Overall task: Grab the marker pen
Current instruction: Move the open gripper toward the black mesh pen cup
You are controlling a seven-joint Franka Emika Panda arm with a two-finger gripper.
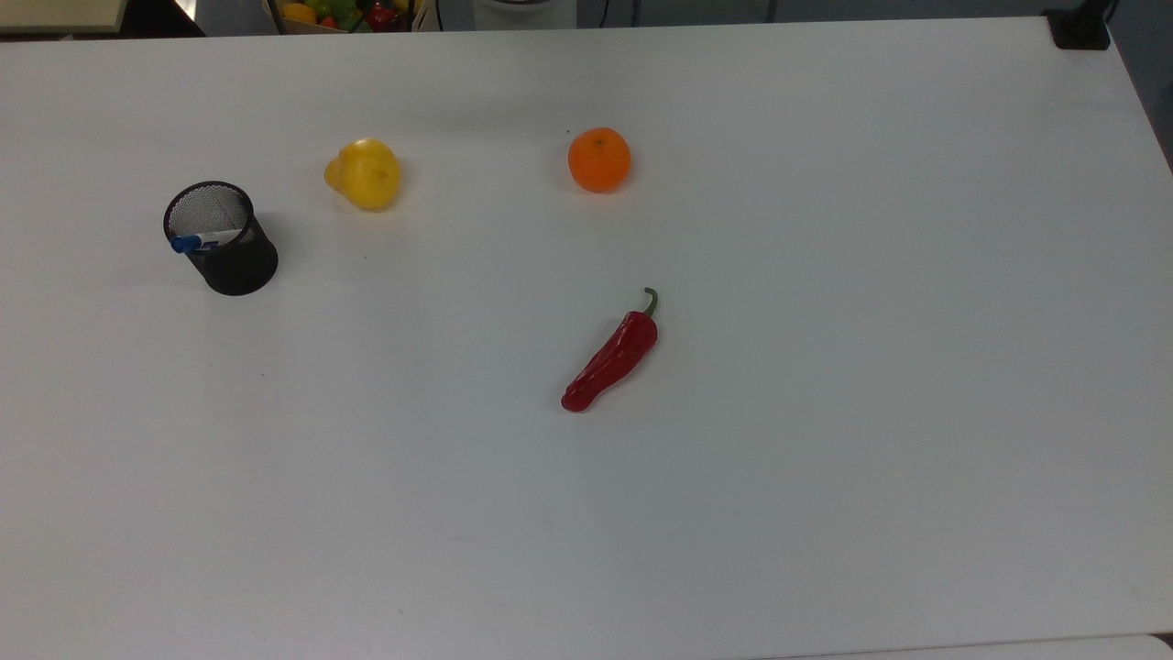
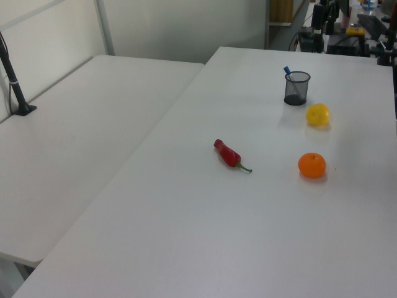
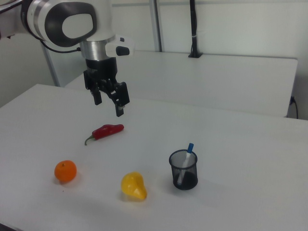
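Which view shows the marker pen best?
The top view: the marker pen leans in the mesh cup, blue cap and white barrel seen from above. The right view shows cap and barrel through the mesh; the left view shows just the cap.

The marker pen (image 1: 203, 241) stood in the mesh cup (image 1: 223, 240), its lower half veiled by the mesh wall. In the left view, only its blue cap cleared the rim. The robot arm (image 3: 67, 24) was cut off by the right view's upper left edge.
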